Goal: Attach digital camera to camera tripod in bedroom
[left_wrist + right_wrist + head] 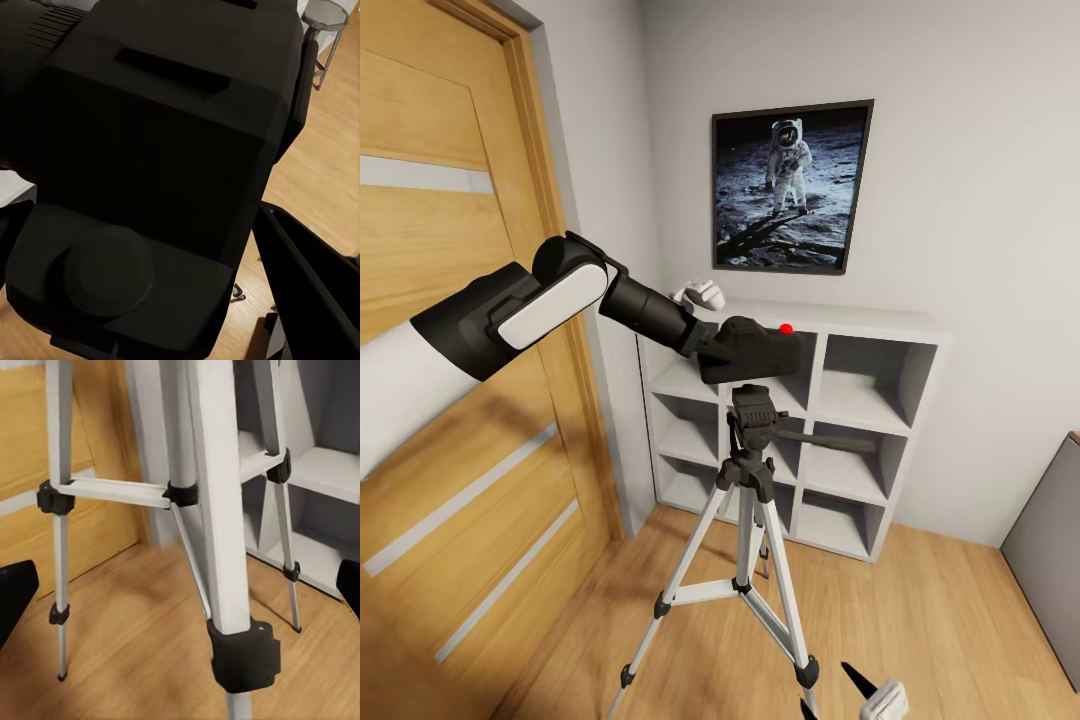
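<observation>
The black digital camera (758, 350) with its red button (786, 328) hangs just above the black head of the camera tripod (753, 425); I cannot tell whether they touch. My left gripper (712, 352) is shut on the camera's left end. In the left wrist view the camera body (150, 150) is very close, with one black finger (307, 285) alongside it. The tripod's long lever (830, 441) points right. Low down, my right gripper (832, 695) is open near a silver tripod leg (221, 510), and its fingertips (15, 592) stand wide apart on either side of the leg.
White cube shelving (880, 330) stands behind the tripod against the grey wall, with a small white gadget (702, 294) on top. An astronaut picture (790, 185) hangs above. The oak door (450, 400) is close on the left. A grey furniture edge (1050, 560) is at right.
</observation>
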